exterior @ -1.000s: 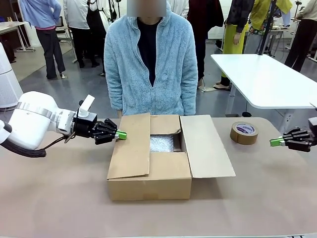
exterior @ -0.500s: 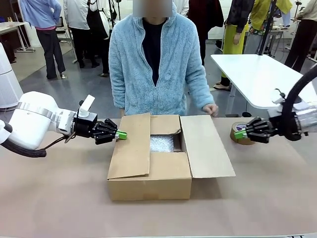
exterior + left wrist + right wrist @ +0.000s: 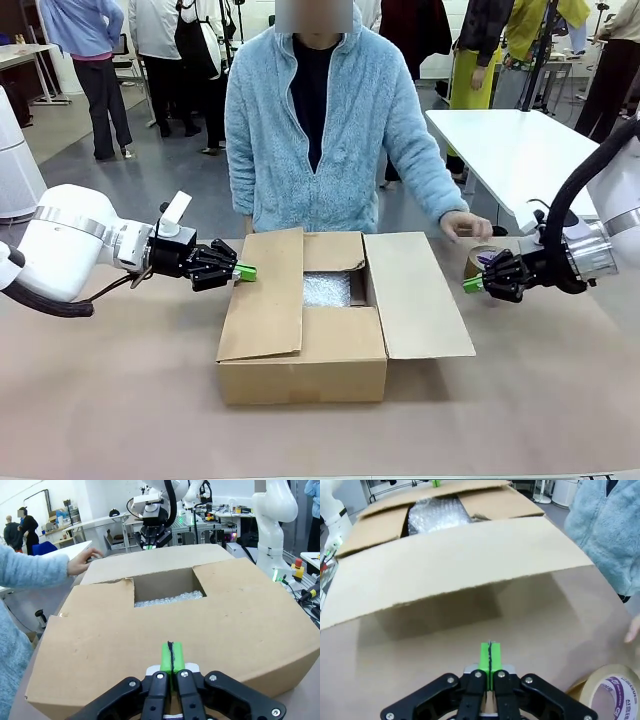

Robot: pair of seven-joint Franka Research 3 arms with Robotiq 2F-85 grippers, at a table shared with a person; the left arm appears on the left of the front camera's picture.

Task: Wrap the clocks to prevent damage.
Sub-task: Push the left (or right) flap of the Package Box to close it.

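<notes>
At mid-table in the front view: cardboard box (image 3: pixel 300 350) with its top partly open, clocks (image 3: pixel 328 289) as a whitish bubble-wrap bundle down inside. Left gripper (image 3: pixel 245 271) pinched shut on nothing at the left flap's edge; right gripper (image 3: pixel 472 284) shut and empty too, just off the right flap, in front of the tape roll (image 3: pixel 482 257), person's hand (image 3: pixel 465 225) just behind. From the left wrist: green pads (image 3: pixel 166 656) pressed together at the near flap, bundle in the opening beyond. From the right wrist: closed jaws above bare table (image 3: pixel 395 670), near the raised flap, roll at lower right.
</notes>
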